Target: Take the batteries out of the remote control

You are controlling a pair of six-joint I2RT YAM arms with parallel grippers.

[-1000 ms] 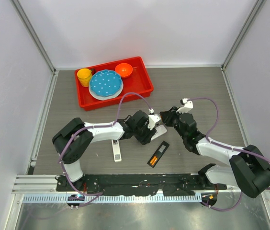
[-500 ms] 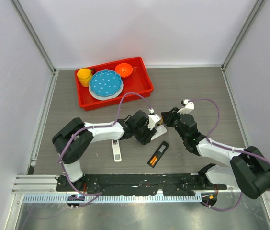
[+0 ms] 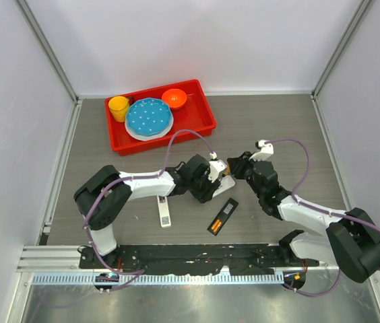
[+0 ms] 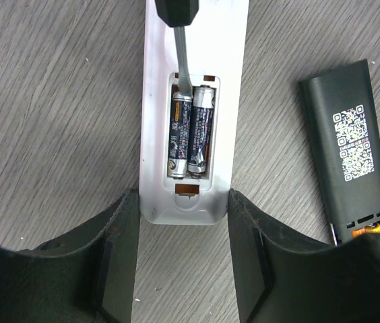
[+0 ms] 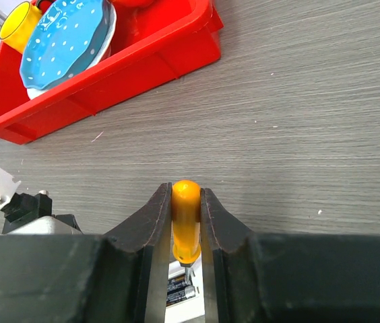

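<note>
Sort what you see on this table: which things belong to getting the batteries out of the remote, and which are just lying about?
In the job: white remote, gripped by the left gripper; its two dark batteries; orange-handled screwdriver in the right gripper; black remote showing orange cells.
Lying about: red tray with yellow cup, blue plate, orange bowl; white labelled strip.

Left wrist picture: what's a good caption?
Left gripper grips white plastic remote; metal-tipped screwdriver reaches two dark cylindrical batteries.
</note>
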